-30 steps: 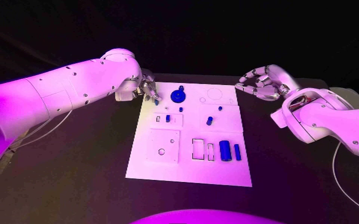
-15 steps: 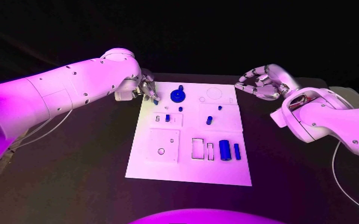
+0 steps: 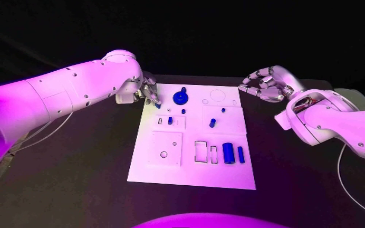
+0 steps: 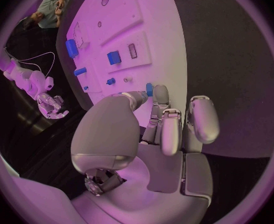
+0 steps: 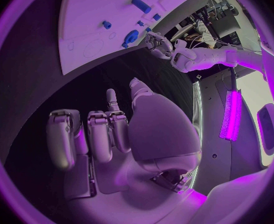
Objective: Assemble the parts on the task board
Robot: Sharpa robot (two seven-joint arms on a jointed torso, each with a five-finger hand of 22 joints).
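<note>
Probably a robotics lab, black table [image 3: 91, 175], white task board [image 3: 171, 172] (test fixture), cabling [image 4: 34, 59]

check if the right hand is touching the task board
Apart. The head view shows the right hand past the task board with its fingertips in the air near the board's edge.

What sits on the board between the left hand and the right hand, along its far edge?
In the head view, between the left hand and right hand lie a round blue part and a bare circular outline on the task board.

One task board [image 3: 194, 170] — eight blue parts [image 3: 229, 153]; two hands [image 3: 146, 92].
</note>
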